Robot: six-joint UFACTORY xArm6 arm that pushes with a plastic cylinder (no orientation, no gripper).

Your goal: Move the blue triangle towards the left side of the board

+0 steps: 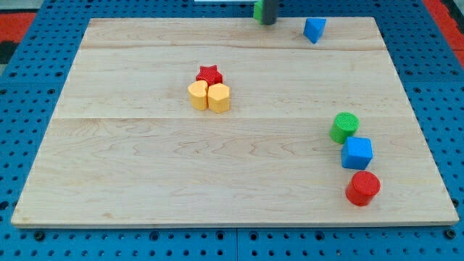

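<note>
Blue triangle is seen near board top edge, right of centre. My tip, bare rod, nothing grasped, is placed a clear gap away at triangle's 9 o'clock; green block partly hidden behind. Leftward push judged needing tip at 3 o'clock.

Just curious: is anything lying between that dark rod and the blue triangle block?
No. In the camera view, only bare wood separates my tip from the blue triangle.

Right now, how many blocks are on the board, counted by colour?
Blue: 2, the blue triangle and the blue cube
Red: 2, the red star and the red cylinder
Yellow: 2, the left yellow block and the right yellow block
Green: 2, the green cylinder and a green block partly hidden behind my tip
Total: 8
</note>
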